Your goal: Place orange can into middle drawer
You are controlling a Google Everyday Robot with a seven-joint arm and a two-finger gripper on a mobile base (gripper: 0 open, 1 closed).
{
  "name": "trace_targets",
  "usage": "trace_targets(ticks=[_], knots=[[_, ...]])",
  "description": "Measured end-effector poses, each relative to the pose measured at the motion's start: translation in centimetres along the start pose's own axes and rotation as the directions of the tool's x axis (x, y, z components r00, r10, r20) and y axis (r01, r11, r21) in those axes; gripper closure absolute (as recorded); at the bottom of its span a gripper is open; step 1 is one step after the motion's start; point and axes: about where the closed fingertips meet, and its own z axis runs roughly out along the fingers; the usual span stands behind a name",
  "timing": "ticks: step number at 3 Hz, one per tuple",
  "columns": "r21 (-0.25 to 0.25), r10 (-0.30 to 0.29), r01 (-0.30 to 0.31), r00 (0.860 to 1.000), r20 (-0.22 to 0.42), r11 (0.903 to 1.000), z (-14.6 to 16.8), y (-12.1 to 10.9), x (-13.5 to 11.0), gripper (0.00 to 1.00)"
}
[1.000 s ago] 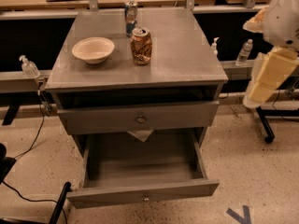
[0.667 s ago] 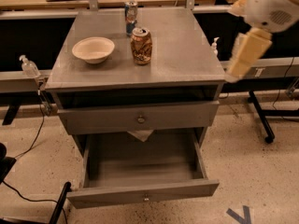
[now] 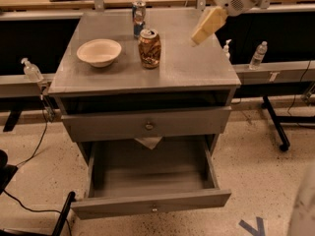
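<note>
Jaws: fully parted. Orange can point(image 3: 149, 48) stands upright mid-table point(image 3: 197, 70), probably light, thin-walled and slick, easily dented; best taken mid-body, gently. Gripper point(image 3: 196, 39) hangs above and to the can's right as seen, apart from it. 1 blue-and-silver can point(image 3: 139, 16) just behind; bowl point(image 3: 99, 51) beside. Middle drawer point(image 3: 187, 199) open below.

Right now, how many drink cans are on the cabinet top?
2: the orange can near the middle, a blue-and-silver can just behind it. The gripper hovers to their right above the cabinet top. None looks hidden.
</note>
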Motion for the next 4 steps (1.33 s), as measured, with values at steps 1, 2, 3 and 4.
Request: trace_targets(ticks=[1,2,3,4], knots=[[-0.004,0.067,-0.068,0.977,0.203,0.9977,3.4,-1.8,-2.4,0.00],[-0.010,0.122,-0.126,0.934,0.335,0.9920,5.9,-3.0,-3.5,0.00],[-0.007,0.152,-0.161,0.912,0.382,0.9869,8.2,-3.2,-3.8,0.00],[-0.040,0.212,-0.213,0.906,0.365,0.9763,13.9,-1.0,-2.4,0.00]])
